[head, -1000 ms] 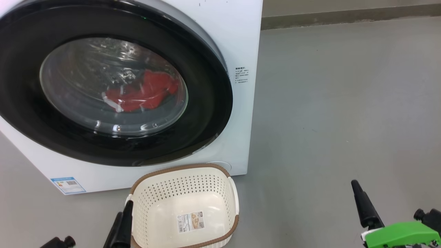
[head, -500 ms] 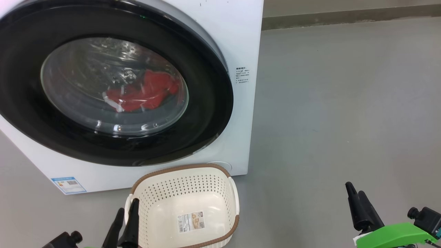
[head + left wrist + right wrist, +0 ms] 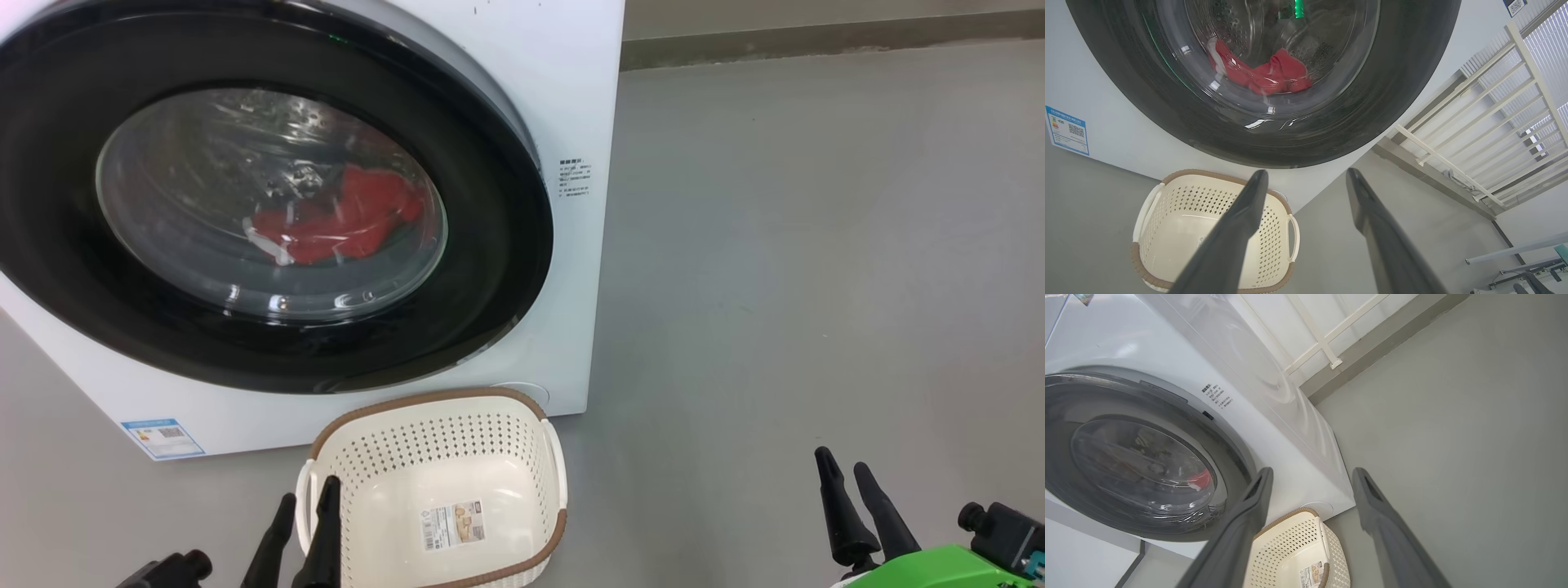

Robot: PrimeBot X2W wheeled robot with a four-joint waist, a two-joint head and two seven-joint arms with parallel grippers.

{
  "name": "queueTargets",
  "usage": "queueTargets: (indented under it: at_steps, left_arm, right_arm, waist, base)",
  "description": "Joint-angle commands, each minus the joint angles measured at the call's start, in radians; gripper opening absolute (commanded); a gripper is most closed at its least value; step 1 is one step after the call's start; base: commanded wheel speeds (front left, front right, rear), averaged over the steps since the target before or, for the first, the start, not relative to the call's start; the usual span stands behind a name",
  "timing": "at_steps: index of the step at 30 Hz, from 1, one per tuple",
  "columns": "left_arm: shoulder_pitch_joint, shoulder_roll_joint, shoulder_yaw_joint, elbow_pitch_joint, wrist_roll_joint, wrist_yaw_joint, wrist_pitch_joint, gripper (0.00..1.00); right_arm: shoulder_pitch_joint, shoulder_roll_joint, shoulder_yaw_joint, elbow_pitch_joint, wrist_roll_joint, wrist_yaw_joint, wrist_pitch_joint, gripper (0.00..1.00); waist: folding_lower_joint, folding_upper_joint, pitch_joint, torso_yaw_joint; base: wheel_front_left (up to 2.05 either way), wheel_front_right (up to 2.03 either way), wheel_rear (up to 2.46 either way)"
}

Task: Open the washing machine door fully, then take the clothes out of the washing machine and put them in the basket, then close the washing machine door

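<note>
Since the earlier frame your L gripper (image 3: 308, 490) is edging toward the basket (image 3: 433, 400) rim, R gripper (image 3: 839, 460) keeping its height; both are gaping wide, empty. Beyond, washing machine door (image 3: 506, 269) is sitting shut, clothes (image 3: 343, 220) inside. L fingers are well above the rim and clear of it.

My left pincer (image 3: 309, 513) and my right pincer (image 3: 842, 483) are low at each side, jaws apart, both empty.

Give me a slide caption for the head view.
Red fabric clothes behind the closed black-rimmed glass door; empty cream perforated plastic basket below.
</note>
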Motion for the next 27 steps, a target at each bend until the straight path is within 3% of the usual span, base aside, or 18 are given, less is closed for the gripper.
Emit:
queueTargets:
  at_steps: [1,27]
  left_arm:
    - [-0.012,0.010,0.016,-0.034,0.033,0.003,-0.015,1.00]
    - [-0.001,0.013,-0.010,-0.050,0.300,0.024,-0.089,1.00]
  right_arm:
    - [-0.014,-0.018,0.022,-0.032,-0.027,0.000,-0.015,1.00]
    - [0.014,-0.025,0.040,-0.059,-0.271,-0.001,-0.089,1.00]
  waist:
    - [0.0000,0.0000,0.001,0.000]
    - [0.0000,0.0000,0.015,0.000]
  base:
    - [0.00,0.00,0.00]
    - [0.00,0.00,0.00]
